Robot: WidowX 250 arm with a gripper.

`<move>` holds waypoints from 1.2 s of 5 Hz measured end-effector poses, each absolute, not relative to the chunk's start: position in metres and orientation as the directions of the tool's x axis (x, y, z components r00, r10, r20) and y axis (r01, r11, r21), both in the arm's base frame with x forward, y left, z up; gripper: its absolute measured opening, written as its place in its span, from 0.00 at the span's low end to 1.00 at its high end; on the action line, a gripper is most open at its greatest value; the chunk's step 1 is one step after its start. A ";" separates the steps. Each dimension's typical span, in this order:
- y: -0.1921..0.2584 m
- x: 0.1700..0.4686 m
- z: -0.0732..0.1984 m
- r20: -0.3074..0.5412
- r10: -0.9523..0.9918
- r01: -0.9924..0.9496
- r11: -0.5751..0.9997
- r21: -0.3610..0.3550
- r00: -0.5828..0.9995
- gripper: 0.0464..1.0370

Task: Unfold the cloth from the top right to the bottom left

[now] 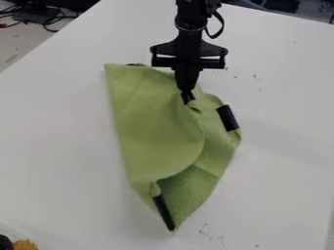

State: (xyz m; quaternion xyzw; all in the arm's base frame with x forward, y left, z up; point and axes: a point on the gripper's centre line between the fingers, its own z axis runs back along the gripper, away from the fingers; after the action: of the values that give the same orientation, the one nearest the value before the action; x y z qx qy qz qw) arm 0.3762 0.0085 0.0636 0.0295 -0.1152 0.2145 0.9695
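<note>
The gripper (188, 97) hangs from the top edge over the upper part of the green cloth (156, 127). Its fingers are shut on a pinch of fabric right of the cloth's top middle. The cloth lies partly folded: a large flap with a curved edge covers its left and middle, and a darker green layer (189, 190) shows below and to the right. Black strips mark the cloth at its right edge (227, 117) and near its bottom tip (164, 213).
The cloth lies on a white table (58, 141). In the bottom left corner are an orange-yellow object (25, 245) and a dark item beside it. Cables (51, 19) and dark equipment lie beyond the table at the upper left.
</note>
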 end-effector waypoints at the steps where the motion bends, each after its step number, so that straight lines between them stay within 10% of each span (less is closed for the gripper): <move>1: 0.014 0.376 0.064 0.231 0.429 -0.440 0.898 -0.006 0.873 0.02; 6: 0.114 0.307 0.085 0.236 0.561 -0.577 0.817 -0.002 0.793 0.02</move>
State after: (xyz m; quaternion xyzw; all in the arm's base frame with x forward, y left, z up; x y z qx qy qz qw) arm 0.3071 0.1144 0.0854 0.0347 -0.1134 0.3008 0.9463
